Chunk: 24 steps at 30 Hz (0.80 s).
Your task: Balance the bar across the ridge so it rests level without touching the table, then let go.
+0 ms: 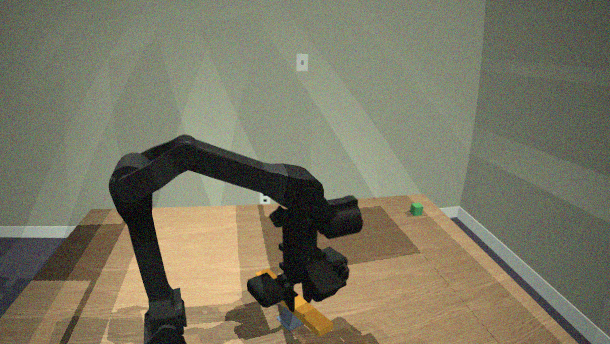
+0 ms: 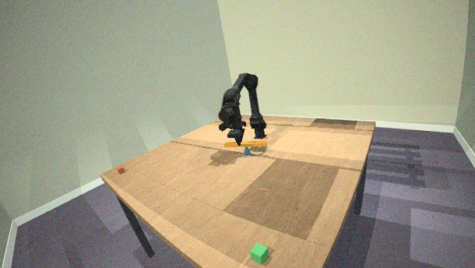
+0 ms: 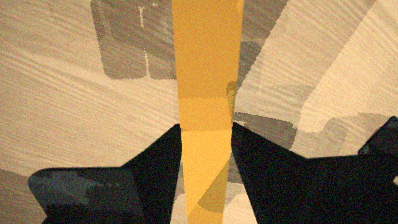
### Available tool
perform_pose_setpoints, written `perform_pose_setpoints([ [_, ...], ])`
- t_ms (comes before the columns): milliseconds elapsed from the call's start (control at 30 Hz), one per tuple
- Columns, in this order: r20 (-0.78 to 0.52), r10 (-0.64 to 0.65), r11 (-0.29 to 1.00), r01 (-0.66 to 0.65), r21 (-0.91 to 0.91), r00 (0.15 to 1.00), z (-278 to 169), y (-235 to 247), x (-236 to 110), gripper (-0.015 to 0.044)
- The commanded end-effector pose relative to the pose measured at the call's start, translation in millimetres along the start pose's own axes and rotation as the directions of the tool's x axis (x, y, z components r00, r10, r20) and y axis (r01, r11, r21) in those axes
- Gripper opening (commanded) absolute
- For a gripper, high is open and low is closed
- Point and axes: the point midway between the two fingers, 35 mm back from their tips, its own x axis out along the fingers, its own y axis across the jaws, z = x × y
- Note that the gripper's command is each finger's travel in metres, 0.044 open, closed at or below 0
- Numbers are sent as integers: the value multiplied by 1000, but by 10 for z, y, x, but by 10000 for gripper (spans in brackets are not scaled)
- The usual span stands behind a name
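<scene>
In the top view the gripper hides the bar's middle. The arm's base is cut off by the near edge. Whether bar and ridge touch is too small to tell.
</scene>
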Motion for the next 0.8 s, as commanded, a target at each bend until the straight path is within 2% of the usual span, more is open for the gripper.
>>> perform_pose_setpoints([
  [0,-1,-2,1000,2,0,1000,-2,-6,21,0],
  [767,-1,-2,1000,2,0,1000,-1,-8,40,0],
])
